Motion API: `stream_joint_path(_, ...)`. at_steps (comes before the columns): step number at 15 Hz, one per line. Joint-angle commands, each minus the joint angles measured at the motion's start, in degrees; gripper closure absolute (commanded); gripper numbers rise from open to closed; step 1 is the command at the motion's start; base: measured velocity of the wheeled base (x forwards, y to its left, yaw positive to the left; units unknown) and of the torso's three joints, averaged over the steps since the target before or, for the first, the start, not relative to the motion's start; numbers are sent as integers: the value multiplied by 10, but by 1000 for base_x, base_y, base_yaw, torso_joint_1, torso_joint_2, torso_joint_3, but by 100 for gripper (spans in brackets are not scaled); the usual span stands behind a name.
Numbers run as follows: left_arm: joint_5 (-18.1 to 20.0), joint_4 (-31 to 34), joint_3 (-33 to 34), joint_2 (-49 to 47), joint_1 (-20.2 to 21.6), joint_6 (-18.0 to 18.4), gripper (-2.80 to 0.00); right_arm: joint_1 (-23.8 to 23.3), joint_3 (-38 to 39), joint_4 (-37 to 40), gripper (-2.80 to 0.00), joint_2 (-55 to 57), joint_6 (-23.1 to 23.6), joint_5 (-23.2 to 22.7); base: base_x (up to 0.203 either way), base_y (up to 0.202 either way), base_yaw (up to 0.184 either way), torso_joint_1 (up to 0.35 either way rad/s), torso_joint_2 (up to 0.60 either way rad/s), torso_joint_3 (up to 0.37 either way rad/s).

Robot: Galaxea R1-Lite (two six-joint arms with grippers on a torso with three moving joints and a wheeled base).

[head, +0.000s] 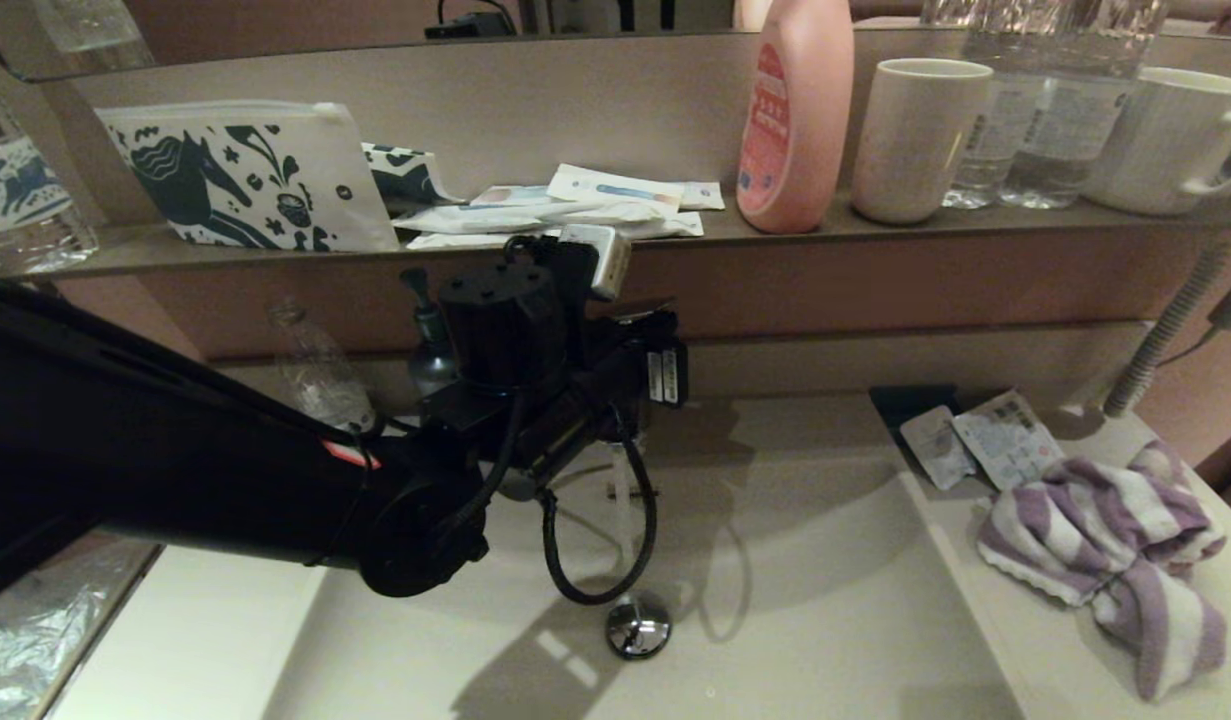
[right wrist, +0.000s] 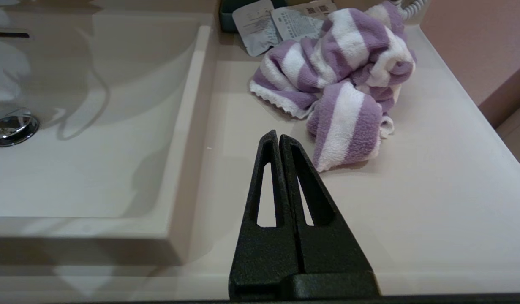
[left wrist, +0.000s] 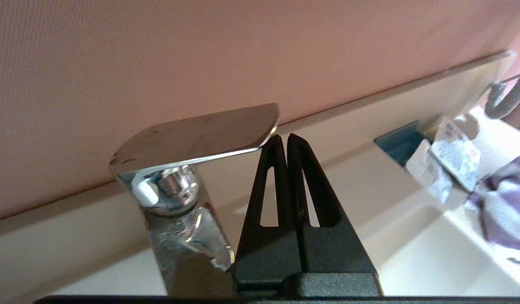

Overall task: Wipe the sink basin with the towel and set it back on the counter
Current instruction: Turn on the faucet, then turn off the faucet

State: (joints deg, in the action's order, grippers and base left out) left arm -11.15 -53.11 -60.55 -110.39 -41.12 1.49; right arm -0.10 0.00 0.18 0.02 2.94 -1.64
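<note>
The purple and white striped towel (head: 1105,560) lies crumpled on the counter (head: 1035,650), to the right of the sink basin (head: 805,560). The basin holds only its chrome drain plug (head: 637,625). My left arm reaches across the basin to the faucet. There my left gripper (left wrist: 284,137) is shut and empty, its tips right beside the end of the chrome faucet lever (left wrist: 192,139). My right gripper (right wrist: 279,136) is out of the head view. It hovers shut and empty over the counter (right wrist: 433,190), a short way in front of the towel (right wrist: 340,84).
Sachets (head: 980,440) lie on the counter behind the towel, and a grey hose (head: 1165,330) stands at far right. The shelf (head: 875,225) carries a horse-print pouch (head: 245,175), a pink bottle (head: 795,115), cups (head: 915,135) and water bottles. A soap pump (head: 430,340) stands by the faucet.
</note>
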Motion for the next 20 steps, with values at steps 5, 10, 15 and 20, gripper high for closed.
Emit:
stream_joint_path(5,-2,-8,58,38,-10,0,0,0,0,0,0,0,0,0,0,0,0,0,0,0)
stream_joint_path(10,9,-11,124,85,3,0,0,0,0,0,0,0,1,0,0,0,0,0,0,0)
stream_joint_path(15,34,-1,65,79,30,3,0,0,0,0,0,0,1,0,0,0,0,0,0,0)
stream_joint_path(20,65,27,0,41,50,4,0,0,0,0,0,0,0,0,0,0,0,0,0,0)
